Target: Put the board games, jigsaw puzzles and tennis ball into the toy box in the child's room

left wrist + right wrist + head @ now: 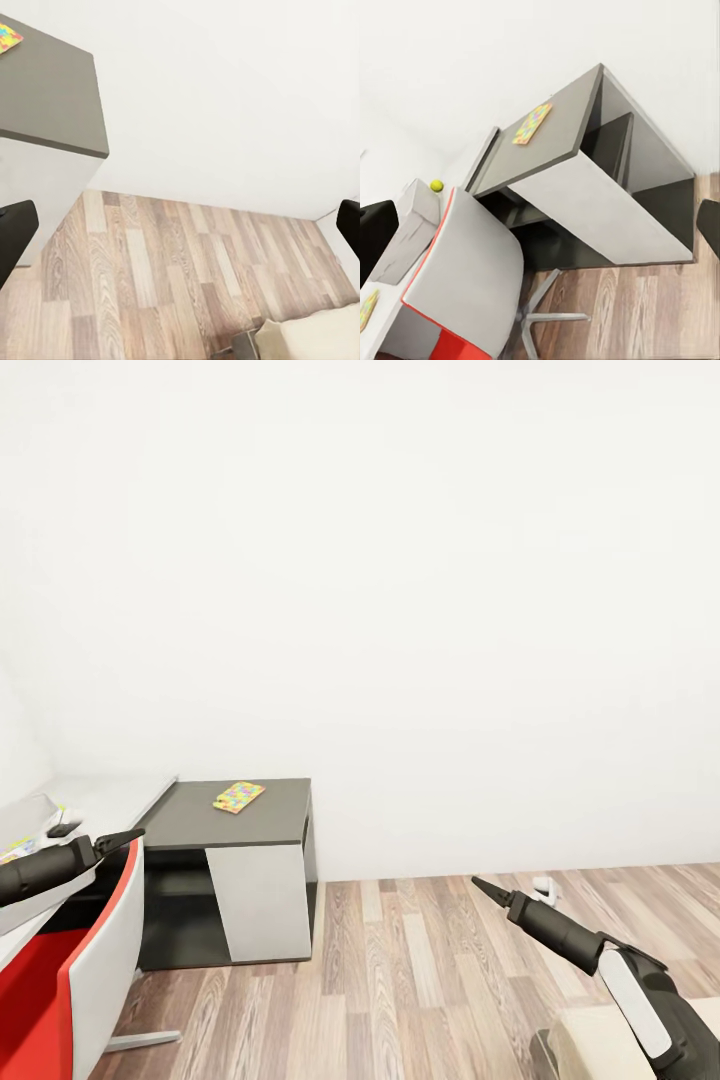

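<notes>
Left tool (135, 837), tips apart, hangs near jigsaw puzzle (238, 797) on dark desk (270, 820).

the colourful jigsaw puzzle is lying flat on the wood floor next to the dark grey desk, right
Not quite. The jigsaw puzzle lies flat on top of the dark grey desk, not on the wood floor. The head view shows it on the desk top near the wall, and the right wrist view shows the same.
</notes>
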You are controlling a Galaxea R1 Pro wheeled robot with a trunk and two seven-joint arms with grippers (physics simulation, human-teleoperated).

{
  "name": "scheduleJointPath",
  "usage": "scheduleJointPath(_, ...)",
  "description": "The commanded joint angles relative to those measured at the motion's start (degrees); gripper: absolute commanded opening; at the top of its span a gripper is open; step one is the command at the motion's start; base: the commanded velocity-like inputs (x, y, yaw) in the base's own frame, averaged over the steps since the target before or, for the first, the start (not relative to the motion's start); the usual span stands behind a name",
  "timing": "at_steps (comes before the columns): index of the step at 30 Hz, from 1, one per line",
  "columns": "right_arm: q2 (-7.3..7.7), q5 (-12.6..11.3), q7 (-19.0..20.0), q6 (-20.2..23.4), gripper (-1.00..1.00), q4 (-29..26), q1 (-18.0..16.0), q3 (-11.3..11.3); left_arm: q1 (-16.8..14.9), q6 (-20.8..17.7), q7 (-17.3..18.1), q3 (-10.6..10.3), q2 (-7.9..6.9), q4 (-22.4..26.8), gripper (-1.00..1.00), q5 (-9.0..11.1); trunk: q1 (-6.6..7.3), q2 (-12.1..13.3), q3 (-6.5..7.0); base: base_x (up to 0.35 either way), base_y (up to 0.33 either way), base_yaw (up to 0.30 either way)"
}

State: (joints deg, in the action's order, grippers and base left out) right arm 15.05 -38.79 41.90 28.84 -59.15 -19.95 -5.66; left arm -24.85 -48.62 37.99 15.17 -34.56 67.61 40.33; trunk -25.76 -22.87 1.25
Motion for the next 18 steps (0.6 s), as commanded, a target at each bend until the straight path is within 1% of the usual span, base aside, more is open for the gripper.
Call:
scheduleJointPath(1,-0.51,-0.37,-2.06,0.65,1.00,-0.04,-0.19,0.04,-0.03,-0.31,-0.08,0.02,0.01,0.00,1.00,-0.03,-0.02,-0.04,-0.03,0.000,0.000,0.000)
scheduleJointPath(3,-1.28,-0.35,-5.15,0.84,1.00,-0.12,-0.34,0.10,-0.03,-0.32,-0.36,0.01,0.00,-0.01,1.00,-0.08,-0.02,-0.04,-0.03,0.000,0.000,0.000)
scheduleJointPath(4,-2.18,-0.33,-9.13,1.01,1.00,-0.19,-0.47,0.17,-0.03,-0.33,-0.80,0.02,0.00,-0.01,1.00,-0.13,-0.02,-0.04,-0.03,0.000,0.000,0.000)
scheduleJointPath(6,-3.15,-0.36,-13.81,1.14,1.00,-0.30,-0.58,0.21,-0.03,-0.33,-1.53,0.03,-0.01,-0.01,1.00,-0.19,-0.02,-0.04,-0.03,0.000,0.000,0.000)
scheduleJointPath(7,-4.13,-0.41,-18.69,1.28,1.00,-0.38,-0.68,0.29,-0.03,-0.32,-2.67,0.02,0.00,-0.01,1.00,-0.28,-0.02,-0.04,-0.03,0.000,0.000,0.000)
scheduleJointPath(10,-5.49,-0.45,-25.47,1.74,1.00,-0.60,-0.79,0.64,-0.03,-0.29,-5.15,0.03,0.01,-0.02,1.00,-0.46,-0.02,-0.04,-0.03,0.000,0.000,0.000)
scheduleJointPath(12,-6.34,-0.47,-29.24,2.22,1.00,-0.81,-0.94,1.08,-0.03,-0.27,-7.08,0.03,0.01,-0.02,1.00,-0.51,-0.02,-0.04,-0.03,0.000,0.000,0.000)
scheduleJointPath(14,-7.14,-0.48,-32.16,2.80,1.00,-0.96,-1.25,1.72,-0.03,-0.27,-9.03,0.03,0.01,-0.02,1.00,-0.53,-0.02,-0.04,-0.03,0.000,0.000,0.000)
scheduleJointPath(15,-7.77,-0.45,-34.24,3.29,1.00,-1.06,-1.64,2.56,-0.03,-0.26,-10.76,0.04,0.02,0.00,1.00,-0.53,-0.02,-0.04,-0.03,0.000,0.000,0.000)
scheduleJointPath(18,-8.44,-0.41,-36.54,3.83,1.00,-1.06,-2.39,4.38,-0.06,-0.26,-13.25,-0.03,0.08,0.09,1.00,-0.50,-0.02,-0.04,-0.03,0.000,0.000,0.000)
